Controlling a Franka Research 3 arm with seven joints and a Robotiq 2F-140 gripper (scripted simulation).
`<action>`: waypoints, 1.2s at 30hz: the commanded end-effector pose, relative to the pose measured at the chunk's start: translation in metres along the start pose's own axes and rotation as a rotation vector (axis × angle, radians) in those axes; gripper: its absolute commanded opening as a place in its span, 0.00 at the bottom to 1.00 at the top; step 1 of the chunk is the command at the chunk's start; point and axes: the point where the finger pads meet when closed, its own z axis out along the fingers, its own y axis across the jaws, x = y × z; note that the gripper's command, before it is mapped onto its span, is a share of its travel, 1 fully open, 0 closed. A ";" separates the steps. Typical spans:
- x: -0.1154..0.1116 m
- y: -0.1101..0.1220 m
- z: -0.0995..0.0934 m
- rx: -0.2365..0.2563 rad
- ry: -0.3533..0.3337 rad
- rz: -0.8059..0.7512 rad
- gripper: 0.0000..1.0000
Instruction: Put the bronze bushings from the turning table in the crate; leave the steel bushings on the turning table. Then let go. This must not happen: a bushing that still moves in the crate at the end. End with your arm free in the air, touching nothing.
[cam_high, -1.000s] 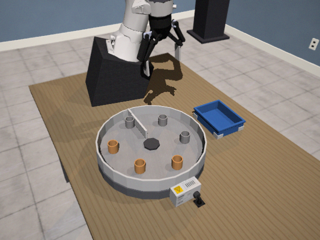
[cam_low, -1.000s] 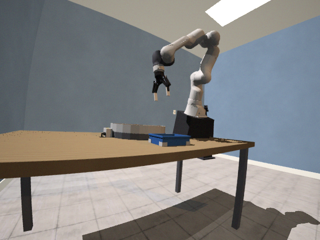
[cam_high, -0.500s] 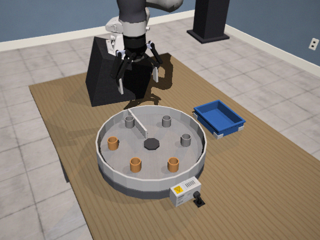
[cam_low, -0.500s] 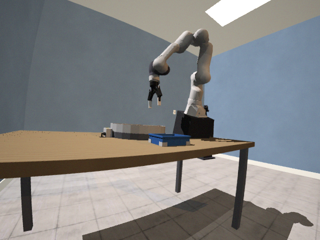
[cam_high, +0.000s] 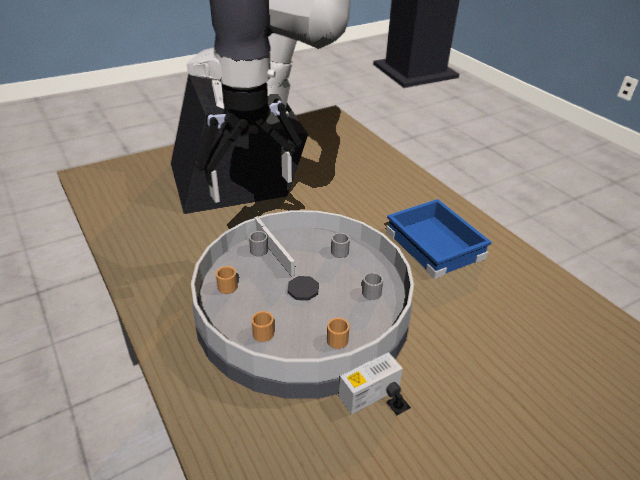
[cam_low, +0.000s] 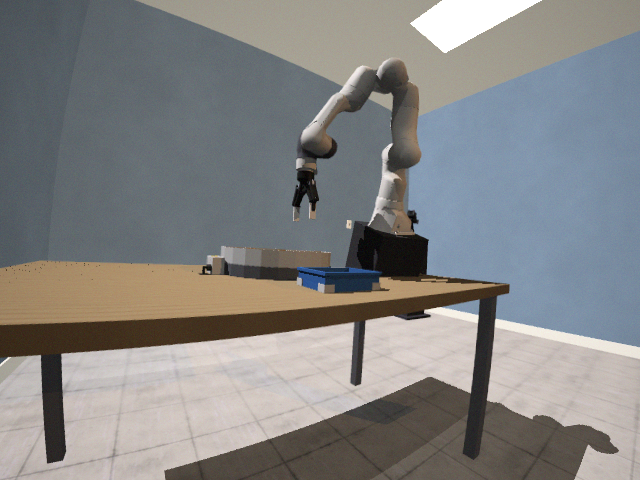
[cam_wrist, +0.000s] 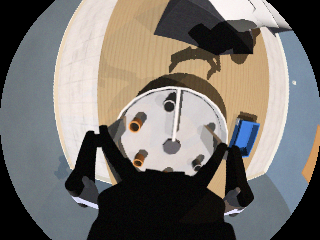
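1. Exterior view: I have the gripper (cam_high: 251, 180) (cam_low: 304, 217) (cam_wrist: 164, 127) at the left end of the arm (cam_high: 315, 18) (cam_low: 405, 121) (cam_wrist: 255, 10), pointing down in the air. The white links bend over to the right and run down to a black pedestal (cam_high: 185, 201) (cam_low: 421, 266) (cam_wrist: 167, 27).
2. The jaws stand fully open, pads apart, with nothing between them, well above the turning table (cam_high: 289, 369) (cam_low: 279, 260) (cam_wrist: 155, 130).
3. From the top camera, left to right, three bronze bushings (cam_high: 226, 284) (cam_high: 263, 331) (cam_high: 338, 338) (cam_wrist: 139, 121) (cam_wrist: 142, 155) stand upright on the turning table, below the jaws and apart from them (my wrist camera mostly hides the third one).
4. Three steel bushings (cam_high: 258, 245) (cam_high: 340, 246) (cam_high: 372, 288) (cam_wrist: 169, 105) (cam_wrist: 198, 165) stand there too, the leftmost just beside a thin pale divider (cam_high: 276, 248) (cam_wrist: 176, 115).
5. Materials, left to right: orange-brown, open-topped cylinders; a dark faceted hub (cam_high: 303, 287) (cam_wrist: 172, 146) inside a pale, many-sided wall; a white box (cam_high: 370, 382) (cam_low: 215, 264) with a yellow warning label; then the blue, rectangular crate (cam_high: 436, 237) (cam_low: 341, 281) (cam_wrist: 245, 137) with pale corner pieces, holding no bushing, on the grained wooden tabletop (cam_high: 491, 361) (cam_low: 206, 304) (cam_wrist: 135, 50).
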 end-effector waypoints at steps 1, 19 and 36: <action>-0.003 -0.003 -0.001 0.008 -0.011 -0.036 1.00; -0.003 -0.003 -0.001 0.008 -0.011 -0.036 1.00; -0.003 -0.003 -0.001 0.008 -0.011 -0.036 0.07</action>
